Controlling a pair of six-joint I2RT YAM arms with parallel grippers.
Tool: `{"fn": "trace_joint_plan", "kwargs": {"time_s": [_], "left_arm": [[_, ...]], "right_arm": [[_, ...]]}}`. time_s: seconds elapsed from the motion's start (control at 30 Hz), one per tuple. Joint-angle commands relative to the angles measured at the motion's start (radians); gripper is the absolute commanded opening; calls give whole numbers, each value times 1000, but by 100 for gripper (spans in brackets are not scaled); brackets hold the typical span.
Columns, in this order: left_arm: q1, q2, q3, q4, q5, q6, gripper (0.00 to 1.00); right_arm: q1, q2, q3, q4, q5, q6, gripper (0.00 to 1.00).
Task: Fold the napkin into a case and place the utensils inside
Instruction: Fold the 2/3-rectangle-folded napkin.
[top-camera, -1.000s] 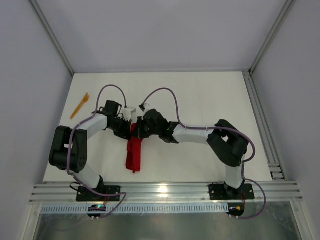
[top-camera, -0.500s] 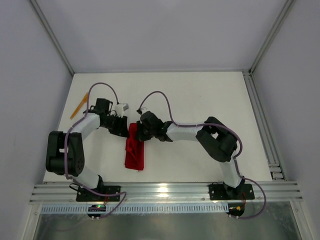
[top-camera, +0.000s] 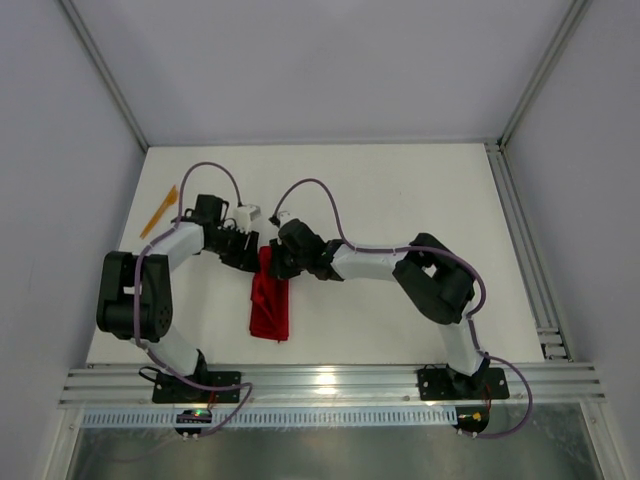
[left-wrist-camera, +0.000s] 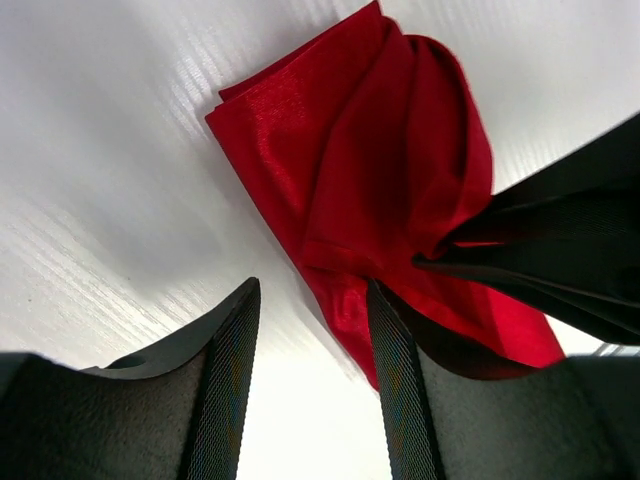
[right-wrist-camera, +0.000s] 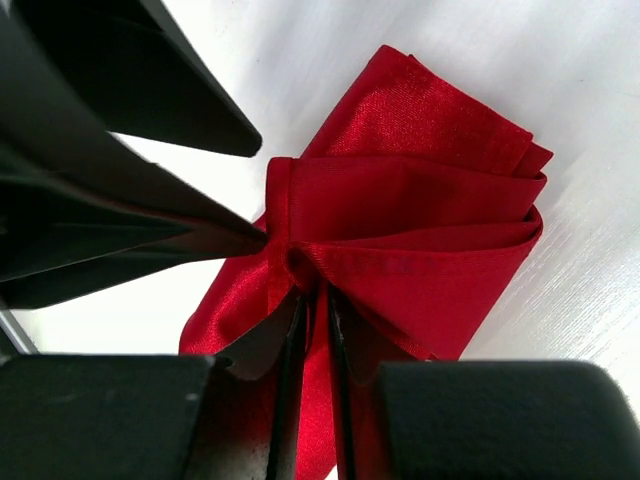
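The white tabletop (top-camera: 400, 190) carries the red napkin (top-camera: 270, 310), folded into a long strip a little toward 9 o'clock from the middle. The right fingers (top-camera: 275, 264) are almost closed and pinch a fold at its 12 o'clock end. The left fingers (top-camera: 250, 263) are open and hold nothing, just beside that end. If the right fingers pull away with cloth stuck between them, the puffy folds may pop open. An orange utensil (top-camera: 160, 212) lies well apart, at 10 o'clock.

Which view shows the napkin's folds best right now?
Right wrist: the napkin fills the frame, its stacked layers clear along one edge, and one fold is pinched in the right gripper. Left wrist shows it too, partly hidden behind that gripper. Top view shows it small, folds unreadable.
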Motion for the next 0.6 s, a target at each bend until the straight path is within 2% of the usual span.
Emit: {"fn": "trace_joint_plan", "kwargs": {"time_s": [0.0,0.1,0.13,0.17,0.2,0.3,0.43,0.5,0.57], "left_arm": [[-6,13,16,63,-10,26,49],[-16,11,22,85,20,19,41],[-18,10,24,91,23,19,30],[-21,8,21,96,26,17,25],[-24,8,21,99,42,11,14],[-23,7,29,91,58,5,2],[-23,5,33,114,41,0,0],[-23,5,44,119,53,-6,0],[-21,2,59,122,92,-29,0]], "right_arm": [[3,-18,22,12,12,-6,18],[1,-15,20,15,11,-11,20],[3,-15,20,14,14,-12,20],[3,-15,17,12,22,-17,20],[3,-15,17,9,26,-20,20],[3,-13,17,6,32,-31,20],[3,-13,20,4,31,-43,25],[3,-13,22,12,6,-58,32],[12,-15,14,39,-7,-71,34]]}}
